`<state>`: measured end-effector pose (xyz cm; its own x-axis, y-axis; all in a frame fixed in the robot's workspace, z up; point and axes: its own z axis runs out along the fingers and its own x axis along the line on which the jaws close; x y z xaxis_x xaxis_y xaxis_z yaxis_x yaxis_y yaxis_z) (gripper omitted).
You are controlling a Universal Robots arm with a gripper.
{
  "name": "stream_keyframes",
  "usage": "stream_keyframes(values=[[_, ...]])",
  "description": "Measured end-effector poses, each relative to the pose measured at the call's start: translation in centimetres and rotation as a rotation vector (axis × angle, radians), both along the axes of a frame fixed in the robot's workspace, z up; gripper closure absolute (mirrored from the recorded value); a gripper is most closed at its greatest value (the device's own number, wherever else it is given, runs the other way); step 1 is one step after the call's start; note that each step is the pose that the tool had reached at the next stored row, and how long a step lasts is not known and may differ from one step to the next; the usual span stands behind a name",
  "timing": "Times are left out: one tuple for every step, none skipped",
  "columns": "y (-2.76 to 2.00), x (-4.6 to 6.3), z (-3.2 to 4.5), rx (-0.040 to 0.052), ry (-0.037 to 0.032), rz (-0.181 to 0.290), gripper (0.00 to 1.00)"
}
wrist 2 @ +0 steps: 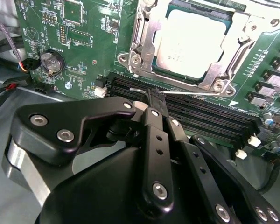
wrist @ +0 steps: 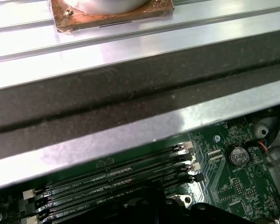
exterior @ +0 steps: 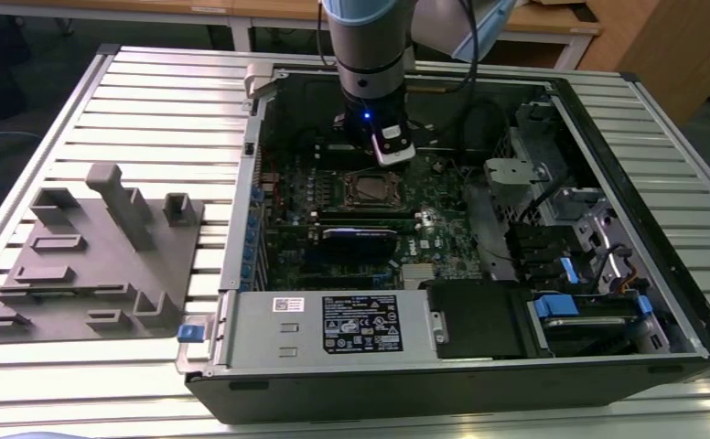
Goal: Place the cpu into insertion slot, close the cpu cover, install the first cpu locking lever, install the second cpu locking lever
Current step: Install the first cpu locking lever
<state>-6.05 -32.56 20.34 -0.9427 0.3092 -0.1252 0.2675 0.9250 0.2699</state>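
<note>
In the insertion slot [wrist 2: 175, 76] the cpu [wrist 2: 189, 44] lies flat under the lowered cpu cover [wrist 2: 142, 32], while just beside it the gripper [wrist 2: 151, 95] pinches narrowly on a thin wire locking lever [wrist 2: 191, 93] over the memory slots [wrist 2: 210, 116].

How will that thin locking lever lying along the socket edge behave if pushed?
The locking lever is a thin bare wire, so it is probably springy and will flex before it travels. It looks like smooth round metal, so the gripper at it may slip off sideways.
</note>
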Motion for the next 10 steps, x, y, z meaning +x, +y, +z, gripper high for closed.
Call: stream_keyframes(values=[[0.0, 0.0, 0.0, 0.0, 0.0, 0.0, 0.89], [0.0, 0.0, 0.0, 0.0, 0.0, 0.0, 0.89], [0.0, -0.01, -0.01, 0.0, -0.0001, 0.002, 0.89], [-0.01, -0.01, -0.01, 0.0, 0.0, 0.009, 0.89], [-0.02, -0.01, -0.02, 0.0, 0.0, 0.018, 0.89], [-0.02, 0.0, -0.02, -0.0001, 0.0, 0.029, 0.89], [-0.02, 0.0, -0.03, 0.0, -0.0002, 0.04, 0.89], [-0.01, 0.0, -0.04, 0.0, -0.0002, 0.051, 0.89], [-0.01, 0.0, -0.05, 0.0001, -0.0004, 0.061, 0.89], [-0.01, 0.0, -0.05, 0.0001, -0.0005, 0.072, 0.89]])
